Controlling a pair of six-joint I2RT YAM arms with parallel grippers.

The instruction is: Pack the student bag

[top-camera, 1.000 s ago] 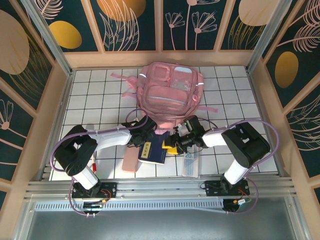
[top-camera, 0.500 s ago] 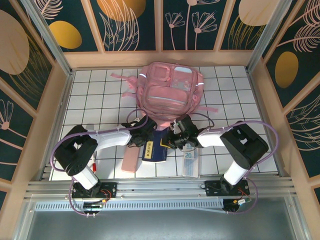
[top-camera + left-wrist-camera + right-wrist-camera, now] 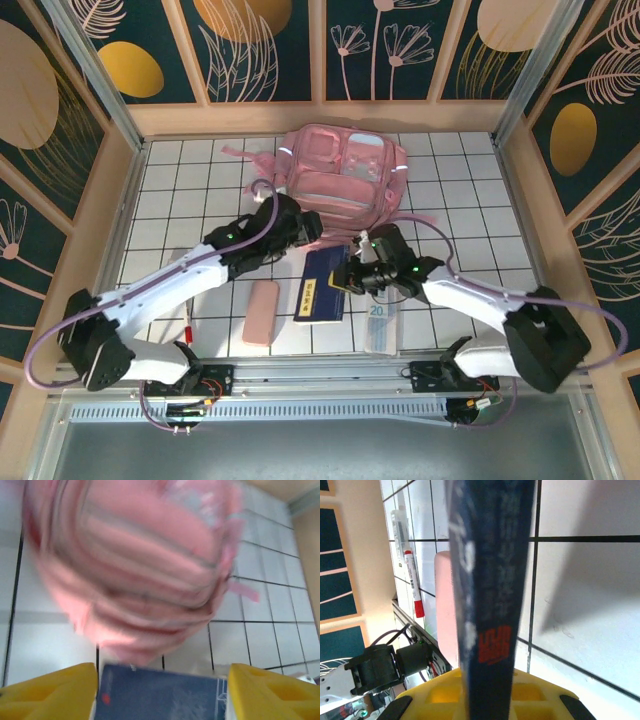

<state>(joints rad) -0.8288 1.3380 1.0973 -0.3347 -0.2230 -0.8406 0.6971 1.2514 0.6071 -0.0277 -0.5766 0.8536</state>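
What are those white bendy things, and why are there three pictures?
They are two robot arms, a left arm and a right arm, bolted to the near edge of a table. Each ends in a gripper with two fingers.

The big picture looks down from above. The other two come from small cameras on the arms' wrists, so you see yellow fingers up close.

On the table lie a pink backpack, a pink pencil case, a red marker and what looks like a banknote in a clear sleeve.

The right gripper pinches a dark blue book by its edge. The left gripper is open and holds nothing, close to the backpack.
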